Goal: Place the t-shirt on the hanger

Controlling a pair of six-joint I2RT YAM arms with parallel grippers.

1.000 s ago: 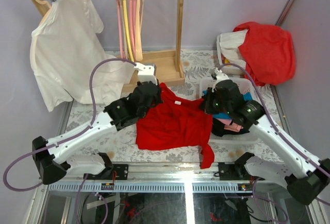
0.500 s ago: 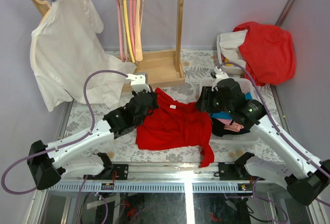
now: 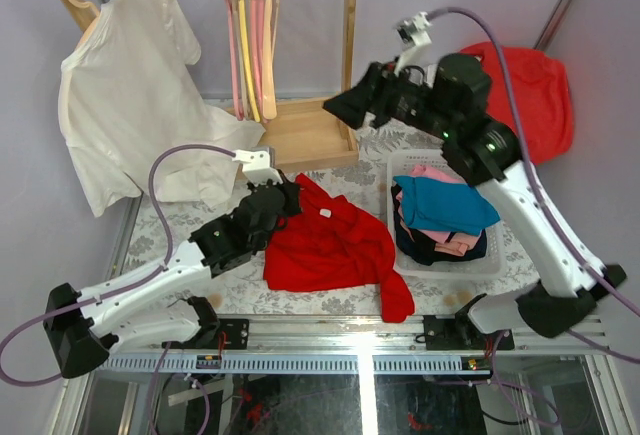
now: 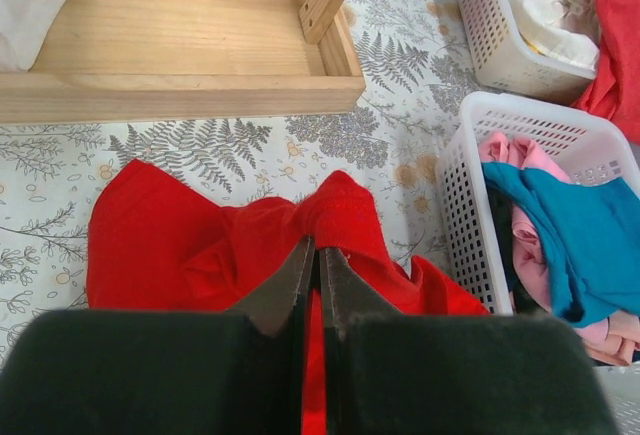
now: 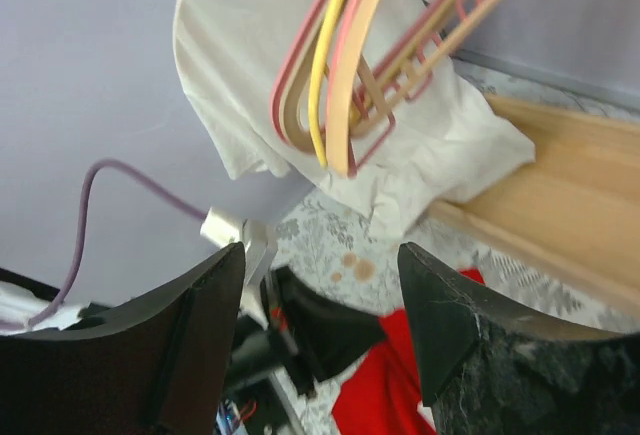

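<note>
The red t-shirt (image 3: 330, 245) lies crumpled on the patterned table, its white label (image 3: 325, 213) facing up. My left gripper (image 3: 290, 193) is shut on a fold near the collar; in the left wrist view the closed tips (image 4: 318, 245) pinch a raised ridge of the red t-shirt (image 4: 150, 245). My right gripper (image 3: 338, 110) hangs high above the table beside the rack post, open and empty. In its wrist view the gripper (image 5: 320, 250) points toward the rail, where the pale wood hanger (image 5: 362, 65) hangs among pink and yellow ones. The top view shows that hanger (image 3: 269, 75) too.
A white t-shirt (image 3: 130, 95) hangs at the rail's left end. The wooden rack base (image 3: 305, 130) lies behind the red shirt. A white basket (image 3: 480, 265) of folded clothes stands at the right. Behind it a second basket (image 3: 432, 85) holds a red-orange garment (image 3: 525, 95).
My right gripper let go at the t-shirt's right side, opened, and swung up and back toward the rack. The left gripper kept its hold and drew slightly left.
</note>
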